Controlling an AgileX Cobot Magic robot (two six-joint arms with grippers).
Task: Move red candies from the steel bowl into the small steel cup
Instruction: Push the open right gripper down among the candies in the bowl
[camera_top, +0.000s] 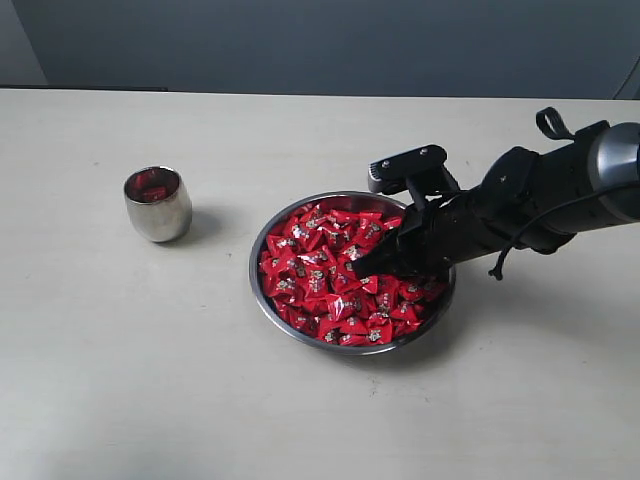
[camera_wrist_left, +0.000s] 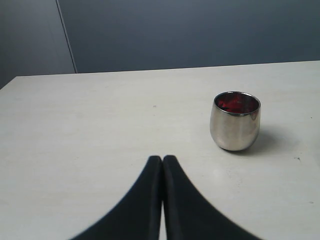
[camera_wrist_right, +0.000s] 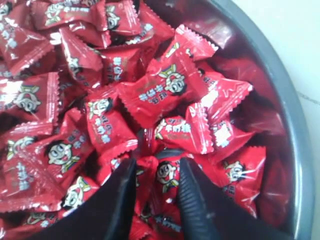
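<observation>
Right gripper (camera_wrist_right: 156, 167) is narrowed, pinching none of the candies (camera_wrist_right: 165, 90), and reaches into the one bowl (camera_top: 256, 290) from 3 o'clock. Dozens in there, too many to count. One cup (camera_top: 158, 212) sits at 10 o'clock of it, red inside. Only the left wrist view shows the left gripper (camera_wrist_left: 162, 162): tips pressed together, empty.

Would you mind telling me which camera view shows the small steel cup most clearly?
The left wrist view: the small steel cup stands close, with red visible inside. The exterior view shows it smaller, apart from the steel bowl; the right wrist view misses it.
</observation>
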